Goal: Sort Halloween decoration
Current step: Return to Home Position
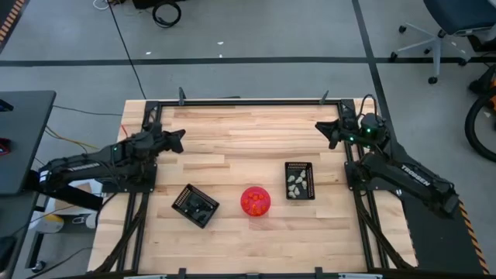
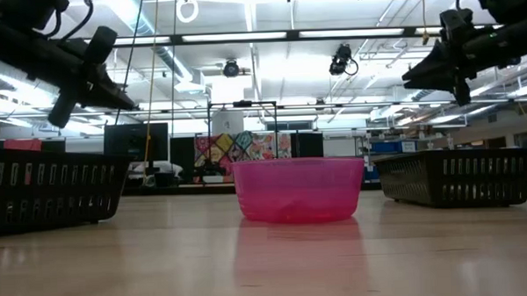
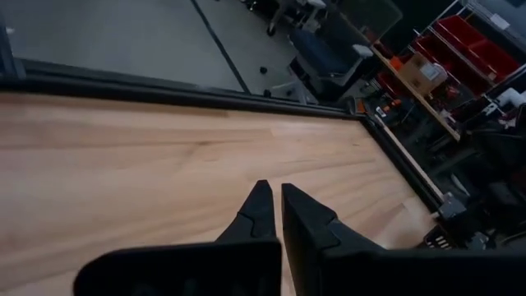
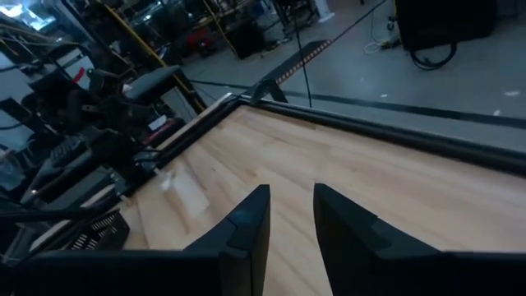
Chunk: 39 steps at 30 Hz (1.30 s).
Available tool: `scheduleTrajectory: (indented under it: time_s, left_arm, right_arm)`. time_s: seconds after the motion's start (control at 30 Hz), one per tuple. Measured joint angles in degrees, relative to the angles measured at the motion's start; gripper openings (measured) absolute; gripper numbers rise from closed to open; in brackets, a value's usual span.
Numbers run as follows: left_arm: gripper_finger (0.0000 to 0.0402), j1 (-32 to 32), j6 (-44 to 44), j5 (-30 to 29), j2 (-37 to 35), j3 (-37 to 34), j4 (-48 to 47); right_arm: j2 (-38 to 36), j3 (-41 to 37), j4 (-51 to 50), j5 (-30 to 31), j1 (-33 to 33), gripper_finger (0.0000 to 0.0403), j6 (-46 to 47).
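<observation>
The Halloween decoration shows only in the high view. Small orange pieces lie in the round pink-red bowl (image 1: 255, 201), and pale whitish pieces (image 1: 296, 184) lie in the black grid tray (image 1: 299, 180) to the bowl's right. A second black grid tray (image 1: 195, 205) sits askew to the bowl's left; I cannot make out pieces in it. My left gripper (image 1: 179, 137) (image 3: 275, 191) hovers shut over the table's far left part. My right gripper (image 1: 322, 128) (image 4: 291, 191) hovers open over the far right part. Both are raised well away from the bowl (image 2: 298, 189).
Bare wooden tabletop (image 1: 248, 139) stretches between the two grippers and the trays. A black metal frame (image 1: 248, 101) runs along the table's far edge and its sides. In the low view the trays (image 2: 49, 186) (image 2: 458, 176) stand on either side of the bowl.
</observation>
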Motion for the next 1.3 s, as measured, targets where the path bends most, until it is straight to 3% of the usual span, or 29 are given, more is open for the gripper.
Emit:
scheduleTrajectory:
  time_s: [0.4, 0.7, 0.97, 1.2, 1.3]
  left_arm:
    - [0.0001, -0.11, -4.42, 1.27, -4.15, -8.33, 7.25]
    - [0.0001, -0.13, -7.98, 1.8, -4.16, -11.13, 8.22]
    - [0.0001, -0.39, -9.51, 1.97, -4.01, -14.04, 15.18]
    - [0.0001, -0.39, -7.13, 1.21, -3.96, -14.04, 15.16]
    - [0.0001, -0.39, 4.51, 1.21, -3.96, -14.04, 15.14]
  right_arm:
    - [-7.4, -8.77, -0.16, -0.7, 0.0, 0.01, 7.43]
    - [-10.23, -11.93, 0.04, -1.05, 0.0, 0.01, 9.93]
    - [-10.47, -11.95, 0.18, -0.62, 0.01, 0.01, 9.9]
    - [-10.36, -11.95, 0.06, 1.25, 0.0, 0.01, 9.7]
    - [-10.36, -11.95, 0.15, 1.01, 0.0, 0.01, 9.65]
